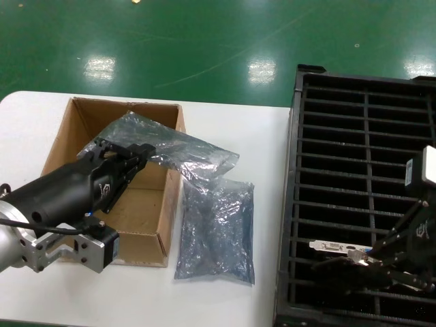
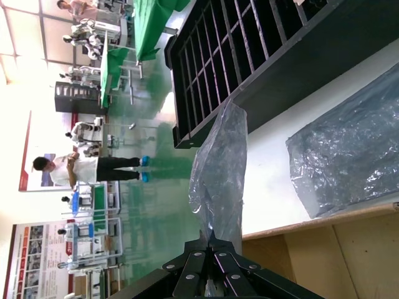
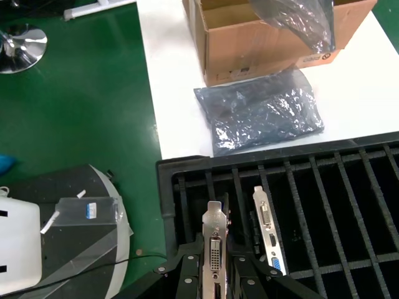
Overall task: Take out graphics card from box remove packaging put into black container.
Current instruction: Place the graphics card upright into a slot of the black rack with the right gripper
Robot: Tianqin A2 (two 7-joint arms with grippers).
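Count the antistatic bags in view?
2. One bag is pinched in the left gripper over the box; the other bag lies flat on the table beside it. More may be hidden inside.

- The left arm is stretched forward over the box [image 1: 65, 146], and its left gripper [image 1: 139, 155] is clamped on the plastic bag [image 1: 170, 150].
- The right arm is reached low over the black crate [image 1: 354, 136], where the right gripper [image 1: 361, 257] is closed on the graphics card [image 3: 213, 246].
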